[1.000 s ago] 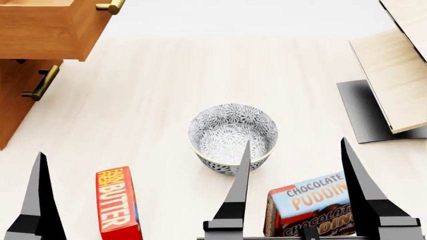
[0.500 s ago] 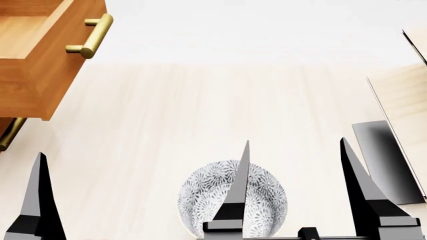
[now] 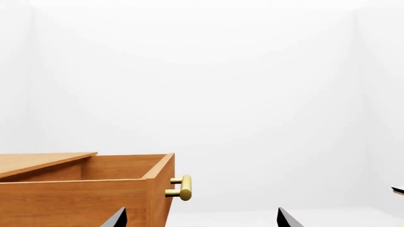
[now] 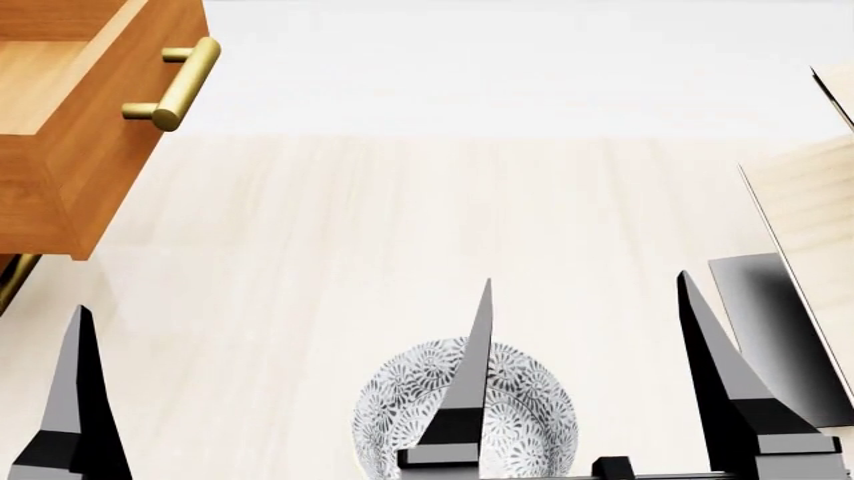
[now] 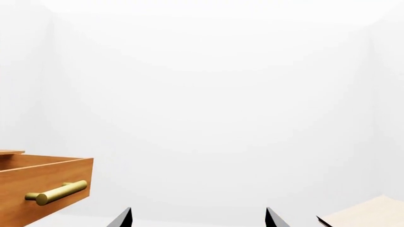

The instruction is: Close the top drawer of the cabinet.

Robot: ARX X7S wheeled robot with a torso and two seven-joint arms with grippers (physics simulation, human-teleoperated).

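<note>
The top drawer (image 4: 80, 150) stands pulled out at the upper left of the head view, its lighter wood inside showing and its brass bar handle (image 4: 174, 85) on the front. It also shows in the left wrist view (image 3: 82, 198) and the right wrist view (image 5: 38, 177). The cabinet top (image 3: 38, 161) lies behind it. One left finger (image 4: 78, 400) shows at the bottom left. My left gripper (image 3: 200, 220) is open and empty. My right gripper (image 4: 594, 380) is open and empty over the bowl.
A patterned grey bowl (image 4: 527, 410) sits on the pale table (image 4: 400, 220) at the bottom centre. A light-wood slanted shelf (image 4: 821, 200) on a black base (image 4: 781, 330) stands at the right. The lower drawer's brass handle (image 4: 14, 280) peeks in at the left edge.
The head view has swung up and forward: the butter and pudding boxes have left the frame, the bowl has slid to the bottom, and the open drawer looks nearer. Both grippers stay open.
</note>
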